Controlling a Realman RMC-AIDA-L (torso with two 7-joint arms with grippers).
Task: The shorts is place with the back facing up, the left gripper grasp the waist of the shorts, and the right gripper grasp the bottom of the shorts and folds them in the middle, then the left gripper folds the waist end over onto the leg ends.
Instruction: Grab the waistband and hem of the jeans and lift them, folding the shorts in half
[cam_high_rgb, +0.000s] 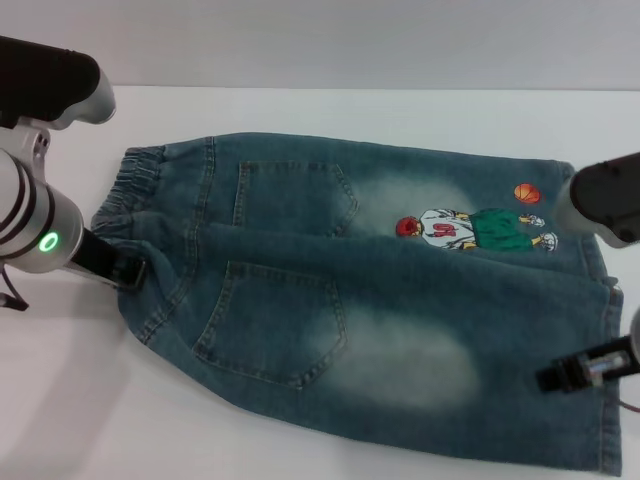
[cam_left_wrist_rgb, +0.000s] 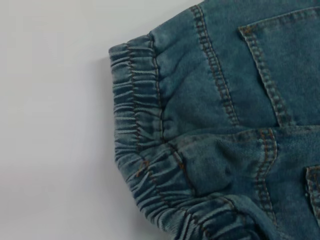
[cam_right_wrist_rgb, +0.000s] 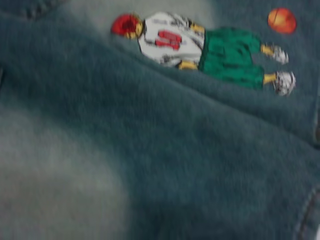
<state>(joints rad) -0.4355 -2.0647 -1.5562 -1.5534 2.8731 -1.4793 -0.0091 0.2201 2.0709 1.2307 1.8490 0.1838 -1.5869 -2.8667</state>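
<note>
The blue denim shorts (cam_high_rgb: 330, 300) lie flat, back up, on the white table, both patch pockets showing. The puckered elastic waist (cam_high_rgb: 135, 185) is at the left, and the left wrist view shows it close up (cam_left_wrist_rgb: 135, 130). The straight leg hems (cam_high_rgb: 603, 300) are at the right, and the far leg bears the cartoon basketball print (cam_high_rgb: 470, 228), which also shows in the right wrist view (cam_right_wrist_rgb: 200, 47). My left gripper (cam_high_rgb: 128, 272) sits at the near corner of the waist. My right gripper (cam_high_rgb: 560, 377) hovers over the near leg, close to its hem.
The white table (cam_high_rgb: 90, 400) extends around the shorts, with bare surface at the near left. Its far edge (cam_high_rgb: 350, 87) meets a pale wall behind. Nothing else lies on the table.
</note>
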